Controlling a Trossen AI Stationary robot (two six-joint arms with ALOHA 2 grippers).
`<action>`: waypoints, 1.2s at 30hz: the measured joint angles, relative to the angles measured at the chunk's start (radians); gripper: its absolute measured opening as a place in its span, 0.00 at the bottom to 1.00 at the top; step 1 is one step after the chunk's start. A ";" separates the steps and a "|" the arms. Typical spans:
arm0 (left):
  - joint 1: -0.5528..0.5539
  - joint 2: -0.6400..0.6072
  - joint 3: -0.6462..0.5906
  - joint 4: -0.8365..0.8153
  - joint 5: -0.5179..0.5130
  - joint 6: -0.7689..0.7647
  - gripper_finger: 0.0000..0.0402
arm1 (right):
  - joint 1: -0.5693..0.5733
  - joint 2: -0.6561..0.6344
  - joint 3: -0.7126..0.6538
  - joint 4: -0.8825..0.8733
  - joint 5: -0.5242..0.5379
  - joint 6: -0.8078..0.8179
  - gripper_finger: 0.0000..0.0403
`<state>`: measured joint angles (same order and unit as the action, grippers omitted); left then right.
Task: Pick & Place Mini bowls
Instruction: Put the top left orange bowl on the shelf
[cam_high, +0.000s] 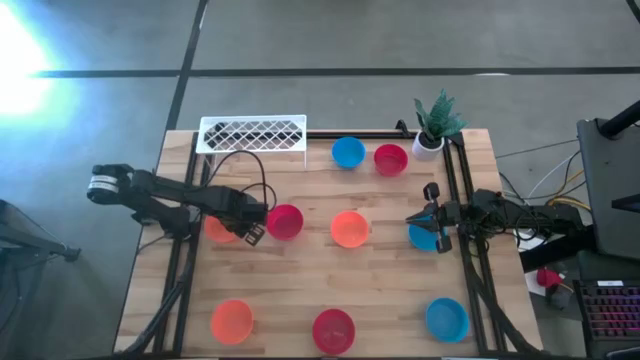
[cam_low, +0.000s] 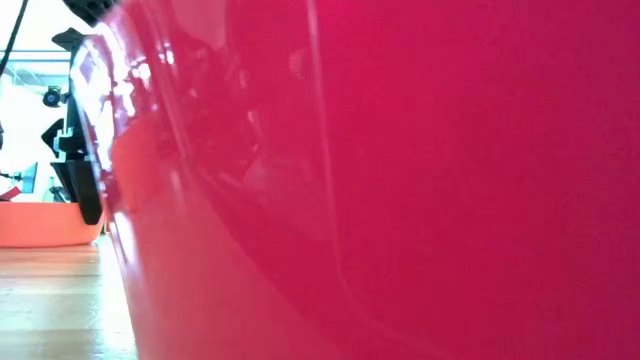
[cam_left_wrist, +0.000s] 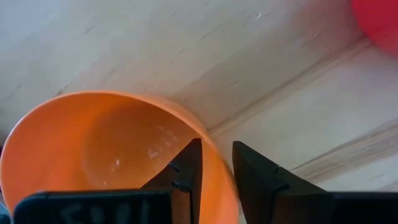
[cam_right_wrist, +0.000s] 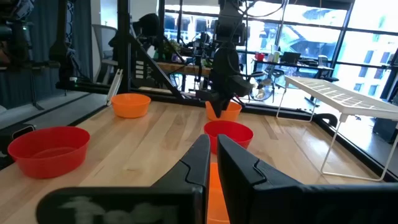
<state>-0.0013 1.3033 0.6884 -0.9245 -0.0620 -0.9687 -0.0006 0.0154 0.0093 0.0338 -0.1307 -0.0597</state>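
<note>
Left gripper (cam_left_wrist: 214, 177) part open around orange mini bowl (cam_left_wrist: 118, 149) rim, wall between jaws, at worktop (cam_high: 300, 300) left, beside red bowl (cam_high: 286, 221); likely rim grip for lifting. Right gripper (cam_right_wrist: 212, 162) empty, jaws nearly closed, waiting right.

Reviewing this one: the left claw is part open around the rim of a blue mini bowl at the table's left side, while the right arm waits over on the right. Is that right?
Not quite: the bowl is orange, not blue. The left wrist view shows the left claw astride the rim of an orange mini bowl, one finger inside and one outside. The high view places it at the table's left side, with the right claw waiting on the right.
</note>
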 joint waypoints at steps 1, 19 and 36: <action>0.000 0.000 0.000 0.000 0.000 0.001 0.19 | 0.000 0.000 0.000 0.000 0.000 0.000 0.07; 0.000 0.000 0.178 -0.167 0.025 0.054 0.00 | 0.000 0.000 0.000 -0.001 0.001 0.000 0.07; 0.058 -0.002 0.619 -0.450 -0.145 0.202 0.00 | 0.000 0.000 0.000 -0.001 0.001 0.000 0.07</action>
<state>0.0563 1.3010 1.3069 -1.3746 -0.2072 -0.7671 -0.0003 0.0156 0.0093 0.0326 -0.1299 -0.0601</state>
